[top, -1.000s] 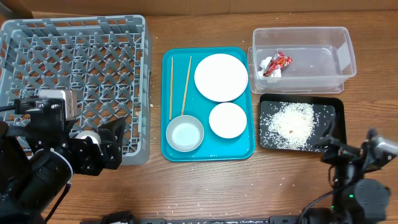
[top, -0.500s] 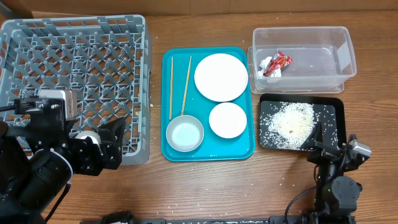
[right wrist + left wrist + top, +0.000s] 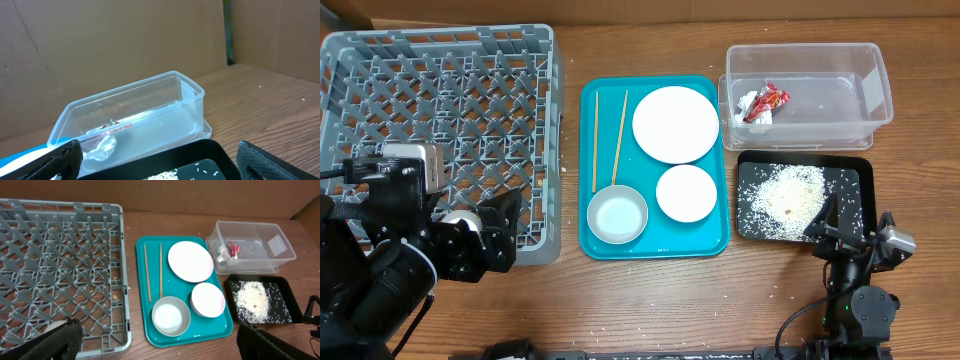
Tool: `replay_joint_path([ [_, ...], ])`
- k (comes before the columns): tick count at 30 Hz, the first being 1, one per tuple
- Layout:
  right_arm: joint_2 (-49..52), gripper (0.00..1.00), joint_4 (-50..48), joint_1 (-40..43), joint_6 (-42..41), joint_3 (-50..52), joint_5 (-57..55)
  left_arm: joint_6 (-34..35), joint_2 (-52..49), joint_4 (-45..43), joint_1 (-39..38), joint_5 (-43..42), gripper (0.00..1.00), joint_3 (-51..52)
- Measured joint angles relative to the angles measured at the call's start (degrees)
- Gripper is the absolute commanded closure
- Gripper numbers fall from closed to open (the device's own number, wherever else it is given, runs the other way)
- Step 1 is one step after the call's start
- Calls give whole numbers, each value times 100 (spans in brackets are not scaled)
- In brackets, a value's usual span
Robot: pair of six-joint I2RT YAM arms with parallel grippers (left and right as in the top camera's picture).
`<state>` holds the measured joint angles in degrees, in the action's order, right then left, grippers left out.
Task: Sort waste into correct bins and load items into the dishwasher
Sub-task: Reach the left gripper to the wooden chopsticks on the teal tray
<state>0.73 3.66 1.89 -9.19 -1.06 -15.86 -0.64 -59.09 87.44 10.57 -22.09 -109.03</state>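
A teal tray (image 3: 708,240) holds two wooden chopsticks (image 3: 610,140), a white plate (image 3: 675,123), a small white bowl (image 3: 686,193) and a grey bowl (image 3: 617,215). A grey dish rack (image 3: 440,90) stands at the left. A clear bin (image 3: 820,105) holds wrappers (image 3: 763,103). A black tray (image 3: 855,180) holds spilled rice (image 3: 788,200). My left gripper (image 3: 485,235) is open and empty over the rack's front right corner; the left wrist view (image 3: 159,332) shows it high above the table. My right gripper (image 3: 848,232) is open and empty at the black tray's front edge (image 3: 160,157).
The clear bin (image 3: 135,115) sits just behind the black tray (image 3: 200,155) in the right wrist view, with a cardboard wall behind it. Loose rice grains lie on the wooden table (image 3: 760,290) near the front.
My right arm has come down at the black tray's front edge. The left arm has not moved.
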Motion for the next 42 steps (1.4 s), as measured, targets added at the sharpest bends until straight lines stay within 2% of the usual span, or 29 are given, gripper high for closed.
replay_joint_path([
  [13,0,0,-2,0,2,0,0,66,0,-2,0,-55,0,0],
  [19,0,0,-2,0,2,0,0,686,-59,-734,-35,-627,0,11],
  [22,0,0,-4,0,0,0,2,938,-308,-463,-343,-632,0,17],
  [25,0,0,-2,0,0,0,0,1176,-868,-107,-850,-271,0,31],
  [29,0,0,-2,0,0,0,0,1386,-1932,-160,-1290,7,1,83],
  [33,0,0,-4,0,0,0,0,1508,-2962,-444,-1526,136,8,122],
  [35,0,0,-4,0,0,0,0,1558,-3412,-634,-1751,476,15,122],
  [40,0,0,-9,0,2,0,0,1878,-4566,-1137,-2457,1707,16,122],
  [42,0,0,-7,0,0,0,0,1985,-5034,-1438,-2645,2076,24,125],
])
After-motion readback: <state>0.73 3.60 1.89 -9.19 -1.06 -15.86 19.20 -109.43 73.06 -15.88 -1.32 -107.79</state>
